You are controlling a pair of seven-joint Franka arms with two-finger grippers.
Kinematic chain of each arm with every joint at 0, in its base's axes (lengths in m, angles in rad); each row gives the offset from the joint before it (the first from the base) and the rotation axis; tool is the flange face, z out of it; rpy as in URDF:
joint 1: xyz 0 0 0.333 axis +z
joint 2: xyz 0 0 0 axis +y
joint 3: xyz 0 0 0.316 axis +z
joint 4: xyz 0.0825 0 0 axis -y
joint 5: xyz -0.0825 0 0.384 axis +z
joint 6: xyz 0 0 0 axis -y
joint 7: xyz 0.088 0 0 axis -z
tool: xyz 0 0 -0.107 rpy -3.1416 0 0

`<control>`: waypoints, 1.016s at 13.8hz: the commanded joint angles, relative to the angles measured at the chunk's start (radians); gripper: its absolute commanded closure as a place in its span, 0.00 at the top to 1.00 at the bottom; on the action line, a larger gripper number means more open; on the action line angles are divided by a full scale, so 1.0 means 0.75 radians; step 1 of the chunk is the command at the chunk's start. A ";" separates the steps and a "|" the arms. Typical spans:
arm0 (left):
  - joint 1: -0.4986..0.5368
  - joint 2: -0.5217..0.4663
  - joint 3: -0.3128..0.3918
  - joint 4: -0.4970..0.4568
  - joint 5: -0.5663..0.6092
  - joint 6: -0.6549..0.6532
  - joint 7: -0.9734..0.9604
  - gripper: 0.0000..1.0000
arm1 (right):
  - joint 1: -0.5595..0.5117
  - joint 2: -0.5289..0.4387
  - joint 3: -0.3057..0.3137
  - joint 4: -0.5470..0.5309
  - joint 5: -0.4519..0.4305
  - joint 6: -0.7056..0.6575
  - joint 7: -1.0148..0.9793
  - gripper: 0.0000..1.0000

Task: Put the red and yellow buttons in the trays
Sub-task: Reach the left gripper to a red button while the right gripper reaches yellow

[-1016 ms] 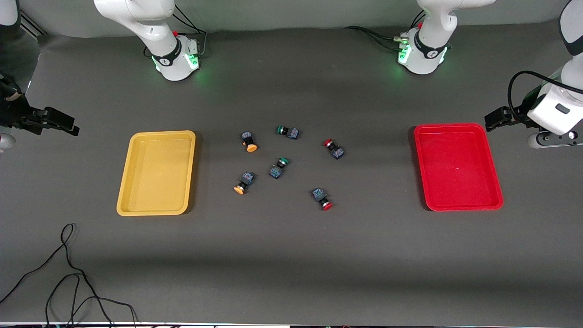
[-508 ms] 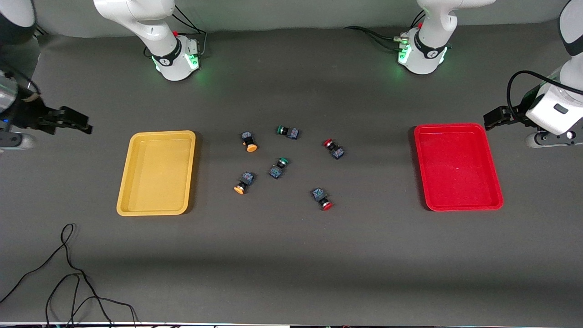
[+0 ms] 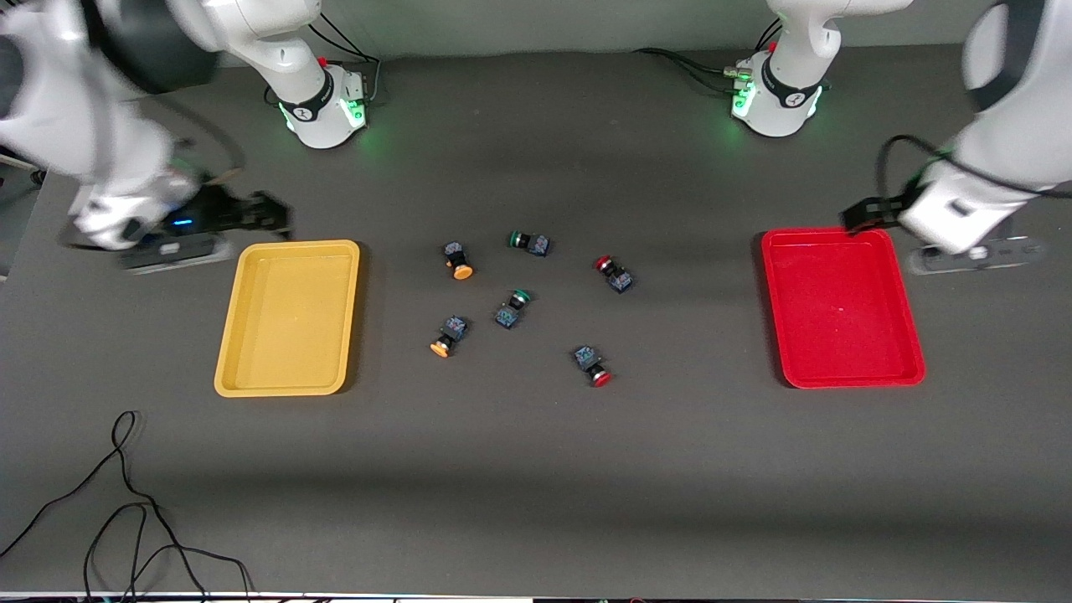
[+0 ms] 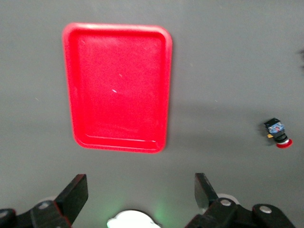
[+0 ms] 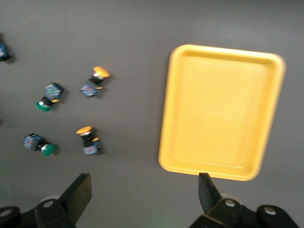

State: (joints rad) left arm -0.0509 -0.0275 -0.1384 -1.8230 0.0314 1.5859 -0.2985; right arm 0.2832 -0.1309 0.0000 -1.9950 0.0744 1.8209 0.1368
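Two yellow buttons (image 3: 459,261) (image 3: 446,337) and two red buttons (image 3: 614,274) (image 3: 592,365) lie loose mid-table between the trays. The yellow tray (image 3: 289,318) sits toward the right arm's end, the red tray (image 3: 842,306) toward the left arm's end; both hold nothing. My right gripper (image 3: 268,213) hangs open over the yellow tray's base-side rim; its wrist view shows the yellow tray (image 5: 221,111) and both yellow buttons (image 5: 95,80) (image 5: 88,140). My left gripper (image 3: 863,216) hangs open over the red tray's base-side rim, seeing the red tray (image 4: 118,88) and one red button (image 4: 278,135).
Two green-capped buttons (image 3: 528,242) (image 3: 512,306) lie among the others. A black cable (image 3: 126,502) loops on the table near the front camera, at the right arm's end. Both arm bases (image 3: 322,109) (image 3: 775,100) stand along the table's back edge.
Both arms have swung in from the table's ends toward the trays. Each gripper has stayed open. The buttons and trays have not moved.
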 commanded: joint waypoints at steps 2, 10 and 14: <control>-0.238 0.181 -0.030 0.001 0.001 0.016 -0.434 1.00 | 0.264 -0.014 -0.010 -0.103 0.003 0.108 0.143 1.00; -0.533 0.519 -0.030 -0.093 -0.187 0.527 -1.005 1.00 | 0.518 -0.016 -0.008 -0.313 -0.007 0.324 0.218 1.00; -0.578 0.666 -0.032 -0.161 -0.234 0.791 -1.072 0.99 | 0.518 0.098 -0.008 -0.536 -0.015 0.741 0.219 1.00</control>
State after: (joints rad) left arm -0.4602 0.4445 -0.1768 -1.9217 -0.1139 2.1143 -1.0701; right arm 0.6598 -0.0986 0.0046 -2.3174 0.0734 2.2297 0.2768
